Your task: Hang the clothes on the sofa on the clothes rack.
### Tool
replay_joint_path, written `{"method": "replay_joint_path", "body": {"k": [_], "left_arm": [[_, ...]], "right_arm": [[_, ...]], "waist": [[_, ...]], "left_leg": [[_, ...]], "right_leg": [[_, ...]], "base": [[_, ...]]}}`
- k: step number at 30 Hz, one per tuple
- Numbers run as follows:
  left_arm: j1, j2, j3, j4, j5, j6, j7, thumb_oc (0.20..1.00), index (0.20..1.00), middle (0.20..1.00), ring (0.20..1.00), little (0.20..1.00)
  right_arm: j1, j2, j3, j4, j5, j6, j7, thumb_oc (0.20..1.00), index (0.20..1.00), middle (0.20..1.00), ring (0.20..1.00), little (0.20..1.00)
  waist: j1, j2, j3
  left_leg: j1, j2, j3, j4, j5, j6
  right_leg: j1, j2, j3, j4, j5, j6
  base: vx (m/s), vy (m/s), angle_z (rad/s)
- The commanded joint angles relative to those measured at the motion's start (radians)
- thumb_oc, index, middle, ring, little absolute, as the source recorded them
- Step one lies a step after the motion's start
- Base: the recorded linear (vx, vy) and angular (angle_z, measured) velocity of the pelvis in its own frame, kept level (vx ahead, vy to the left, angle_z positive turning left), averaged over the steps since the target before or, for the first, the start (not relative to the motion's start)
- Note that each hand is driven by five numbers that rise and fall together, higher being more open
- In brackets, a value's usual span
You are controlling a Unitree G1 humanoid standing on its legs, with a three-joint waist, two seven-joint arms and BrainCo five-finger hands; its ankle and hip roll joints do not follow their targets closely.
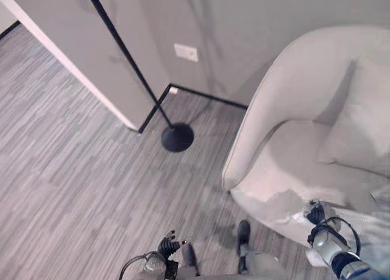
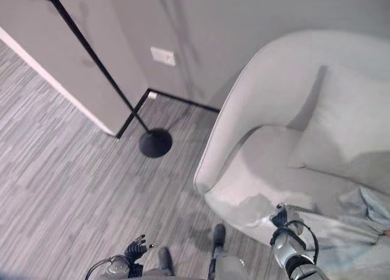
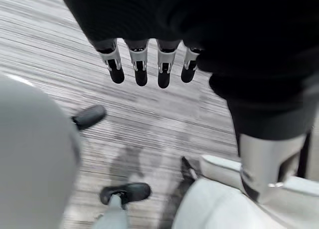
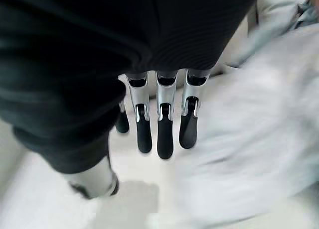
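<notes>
A pale blue-white garment [image 2: 356,222] lies crumpled on the seat of the light grey sofa [image 1: 286,91], at its near right side. My right hand [image 2: 281,219] hovers at the seat's front edge, just left of the garment. In the right wrist view its fingers [image 4: 164,132] are straight, and the garment [image 4: 259,139] lies beside them, not held. The clothes rack is a thin black pole [image 1: 125,55] on a round black base [image 1: 177,137], standing by the wall corner left of the sofa. My left hand [image 1: 167,246] hangs low over the floor with straight fingers [image 3: 141,69].
A grey cushion [image 1: 359,134] leans against the sofa back. A white outlet plate [image 1: 186,52] sits on the wall behind the rack. A wall corner [image 1: 137,125] juts out by the rack's base. Grey striped carpet [image 1: 67,170] spreads to the left.
</notes>
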Motion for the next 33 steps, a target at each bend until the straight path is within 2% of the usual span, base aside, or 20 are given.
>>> {"method": "replay_joint_path", "body": {"k": [1, 2, 3, 7, 8, 10, 11, 12, 15, 16, 22, 29, 33], "left_arm": [[-0.030, -0.030, -0.018, 0.043, 0.037, -0.009, 0.018, 1.000, 1.000, 1.000, 1.000, 1.000], [-0.030, -0.030, -0.018, 0.043, 0.037, -0.009, 0.018, 1.000, 1.000, 1.000, 1.000, 1.000], [-0.046, -0.044, -0.029, 0.052, 0.019, -0.009, 0.020, 1.000, 1.000, 1.000, 1.000, 1.000], [-0.034, -0.050, -0.029, 0.071, 0.037, -0.004, 0.015, 1.000, 1.000, 1.000, 1.000, 1.000], [-0.030, -0.049, -0.015, 0.098, 0.033, -0.003, 0.017, 1.000, 1.000, 1.000, 1.000, 1.000], [-0.031, -0.047, -0.006, 0.110, 0.026, -0.003, 0.018, 1.000, 1.000, 1.000, 1.000, 1.000], [-0.031, -0.043, 0.014, 0.135, 0.013, -0.001, 0.020, 1.000, 1.000, 1.000, 1.000, 1.000], [-0.030, -0.040, 0.017, 0.140, 0.013, -0.001, 0.021, 1.000, 1.000, 1.000, 1.000, 1.000], [-0.030, -0.036, 0.024, 0.146, 0.010, -0.002, 0.022, 1.000, 1.000, 1.000, 1.000, 1.000], [-0.029, -0.031, 0.037, 0.158, 0.008, 0.001, 0.019, 1.000, 1.000, 1.000, 1.000, 1.000], [-0.011, -0.016, 0.085, 0.208, 0.034, 0.011, 0.005, 1.000, 1.000, 1.000, 1.000, 1.000], [-0.017, -0.006, 0.091, 0.208, 0.050, 0.013, -0.005, 1.000, 1.000, 1.000, 1.000, 1.000], [-0.032, -0.004, 0.078, 0.201, 0.067, 0.015, -0.009, 1.000, 1.000, 1.000, 1.000, 1.000]], "right_arm": [[-0.050, 0.050, 0.057, 0.022, -0.041, -0.042, 0.031, 1.000, 1.000, 1.000, 1.000, 1.000], [-0.050, 0.050, 0.057, 0.022, -0.041, -0.042, 0.031, 1.000, 1.000, 1.000, 1.000, 1.000], [-0.025, 0.066, 0.102, 0.012, -0.066, -0.044, 0.069, 1.000, 1.000, 1.000, 1.000, 1.000], [0.001, 0.098, 0.136, 0.042, -0.107, -0.037, 0.093, 1.000, 1.000, 1.000, 1.000, 1.000], [0.013, 0.120, 0.153, 0.066, -0.128, -0.035, 0.101, 1.000, 1.000, 1.000, 1.000, 1.000], [0.017, 0.132, 0.150, 0.077, -0.120, -0.035, 0.106, 1.000, 1.000, 1.000, 1.000, 1.000], [0.022, 0.156, 0.138, 0.109, -0.089, -0.027, 0.112, 1.000, 1.000, 1.000, 1.000, 1.000], [0.023, 0.163, 0.136, 0.122, -0.084, -0.024, 0.110, 1.000, 1.000, 1.000, 1.000, 1.000], [0.024, 0.171, 0.128, 0.144, -0.077, -0.021, 0.108, 1.000, 1.000, 1.000, 1.000, 1.000], [0.026, 0.181, 0.124, 0.158, -0.074, -0.016, 0.109, 1.000, 1.000, 1.000, 1.000, 1.000], [0.045, 0.206, 0.113, 0.179, -0.075, -0.010, 0.126, 1.000, 1.000, 1.000, 1.000, 1.000], [0.043, 0.216, 0.120, 0.189, -0.085, -0.006, 0.140, 1.000, 1.000, 1.000, 1.000, 1.000], [0.027, 0.208, 0.120, 0.149, -0.085, -0.004, 0.138, 1.000, 1.000, 1.000, 1.000, 1.000]], "waist": [[0.028, 0.022, -0.031], [0.027, 0.022, -0.032], [0.028, -0.008, -0.026], [0.022, -0.018, -0.046], [0.019, -0.024, -0.055], [0.020, -0.029, -0.056], [0.019, -0.043, -0.055], [0.020, -0.047, -0.054], [0.022, -0.052, -0.052], [0.025, -0.060, -0.050], [0.033, -0.091, -0.038], [0.034, -0.107, -0.035], [0.034, -0.122, -0.005]], "left_leg": [[0.096, 0.084, -0.062, 0.003, 0.081, -0.071], [0.095, 0.083, -0.062, 0.003, 0.081, -0.070], [0.083, 0.015, -0.142, 0.002, -0.034, -0.035], [0.114, -0.007, -0.132, 0.000, -0.068, -0.015], [0.126, -0.022, -0.124, 0.000, -0.081, -0.005], [0.128, -0.031, -0.124, 0.000, -0.084, 0.001], [0.134, -0.064, -0.126, 0.000, -0.100, 0.023], [0.135, -0.074, -0.126, 0.000, -0.104, 0.030], [0.137, -0.087, -0.127, 0.000, -0.110, 0.038], [0.140, -0.108, -0.126, 0.000, -0.118, 0.050], [0.158, -0.164, -0.120, 0.000, -0.135, 0.085], [0.174, -0.192, -0.120, 0.000, -0.145, 0.104], [0.191, -0.209, -0.094, 0.000, -0.152, 0.123]], "right_leg": [[0.000, -0.062, 0.078, 0.002, -0.041, 0.124], [0.000, -0.062, 0.078, 0.002, -0.041, 0.124], [0.024, -0.075, 0.088, 0.004, -0.037, 0.124], [0.044, -0.086, 0.103, 0.010, -0.028, 0.135], [0.049, -0.097, 0.111, 0.013, -0.014, 0.146], [0.048, -0.105, 0.115, 0.015, -0.005, 0.152], [0.040, -0.129, 0.132, 0.023, 0.025, 0.169], [0.038, -0.137, 0.134, 0.023, 0.033, 0.174], [0.034, -0.148, 0.139, 0.024, 0.044, 0.182], [0.031, -0.165, 0.143, 0.025, 0.059, 0.194], [0.032, -0.218, 0.153, 0.033, 0.099, 0.223], [0.035, -0.248, 0.156, 0.033, 0.128, 0.235], [0.003, -0.265, 0.148, 0.060, 0.172, 0.247]], "base": [[0.01, 0.082, -0.13], [-0.05, 0.107, -0.28], [-0.06, 0.069, -0.29], [-0.02, 0.147, -0.10], [-0.04, 0.200, -0.16], [-0.07, 0.201, -0.24], [-0.10, 0.237, -0.23], [-0.10, 0.237, -0.18], [-0.05, 0.131, -0.05], [-0.06, 0.166, 0.01], [-0.06, 0.163, -0.02], [-0.03, 0.080, -0.05], [-0.04, 0.059, -0.11]]}}
